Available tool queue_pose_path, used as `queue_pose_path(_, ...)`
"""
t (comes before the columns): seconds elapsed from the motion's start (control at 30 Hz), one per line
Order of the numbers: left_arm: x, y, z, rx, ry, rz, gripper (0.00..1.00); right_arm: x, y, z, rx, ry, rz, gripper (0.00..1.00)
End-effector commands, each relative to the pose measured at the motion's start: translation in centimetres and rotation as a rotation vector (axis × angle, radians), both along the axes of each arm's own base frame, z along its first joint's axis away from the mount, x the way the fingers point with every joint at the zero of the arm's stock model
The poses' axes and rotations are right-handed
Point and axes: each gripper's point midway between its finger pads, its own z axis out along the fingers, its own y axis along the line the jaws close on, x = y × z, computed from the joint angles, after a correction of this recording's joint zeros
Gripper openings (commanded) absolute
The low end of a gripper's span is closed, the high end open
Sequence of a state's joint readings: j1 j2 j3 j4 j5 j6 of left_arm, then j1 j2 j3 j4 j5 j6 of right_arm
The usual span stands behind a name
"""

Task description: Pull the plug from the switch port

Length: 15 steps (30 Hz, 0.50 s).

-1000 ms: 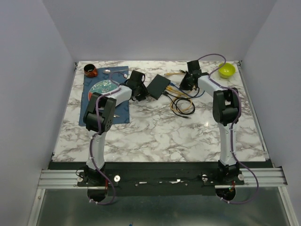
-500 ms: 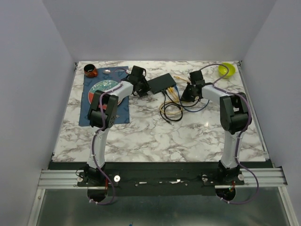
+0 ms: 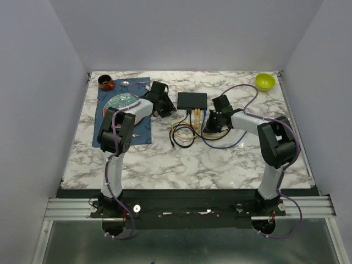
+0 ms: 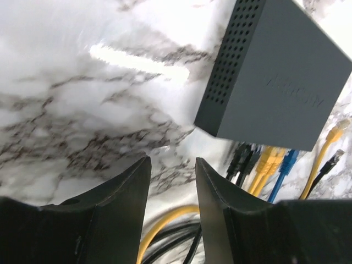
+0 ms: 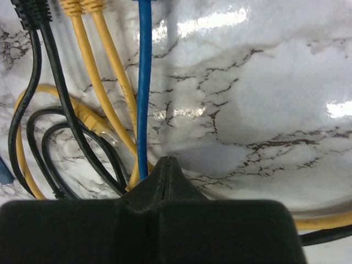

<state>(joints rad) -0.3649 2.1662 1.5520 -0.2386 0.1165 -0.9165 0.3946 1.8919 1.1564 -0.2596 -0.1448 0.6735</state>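
Right hand (image 5: 168, 161), clenched, has pulled nearer; left hand (image 4: 172, 165) gapes; switch (image 3: 192, 100) turned square.

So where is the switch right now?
In the top view the switch lies at the far middle of the table, just right of the left hand, its cables trailing toward the near edge.

Left wrist view: the switch (image 4: 280, 77) runs off the right edge, its sockets turned away, hiding where the plugs (image 4: 268, 158) seat. Right wrist view: the blue cable (image 5: 144, 82) disappears behind the closed tip of the right tool (image 5: 168, 165). Whether it is pinched cannot be told, and the plug ends are cropped at the top. From above, the sockets are too small to read.
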Motion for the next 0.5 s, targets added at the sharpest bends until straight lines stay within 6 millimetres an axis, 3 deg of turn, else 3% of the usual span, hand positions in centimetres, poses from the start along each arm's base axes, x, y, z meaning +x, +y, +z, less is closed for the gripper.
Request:
queue_pose_path(0.0, -3.9, 2.8, -1.7, 0.108, 0.078, 0.025, 0.53, 0.2, -1.7, 1.6, -0.074, -0.045, -0.063, 0.02)
queue_pose_path(0.13, -3.0, 5.2, 2.6, 0.193, -0.056, 0.121, 0.58, 2.4, -3.5, 4.9, -0.160, -0.144, -0.142, 0.16)
queue_pose_path(0.17, -2.8, 5.0, 3.2, 0.195, -0.081, 0.105, 0.60, 3.0, -3.6, 5.7, -0.162, -0.165, -0.151, 0.34)
queue_pose_path(0.27, -2.7, 2.9, 4.5, 0.171, -0.124, 0.019, 0.68, 4.7, -3.0, 7.1, -0.146, -0.204, -0.142, 0.58)
queue_pose_path(0.3, -2.7, 2.1, 4.7, 0.165, -0.133, 0.002, 0.69, 5.1, -2.5, 6.5, -0.135, -0.186, -0.126, 0.60)
queue_pose_path(0.37, -3.1, 0.4, 4.3, 0.140, -0.137, -0.048, 0.70, 6.4, -1.6, 7.1, -0.102, -0.200, -0.111, 0.61)
queue_pose_path(0.47, -3.6, -1.2, 3.5, 0.115, -0.136, -0.083, 0.68, 7.3, -0.5, 6.2, -0.078, -0.175, -0.089, 0.57)
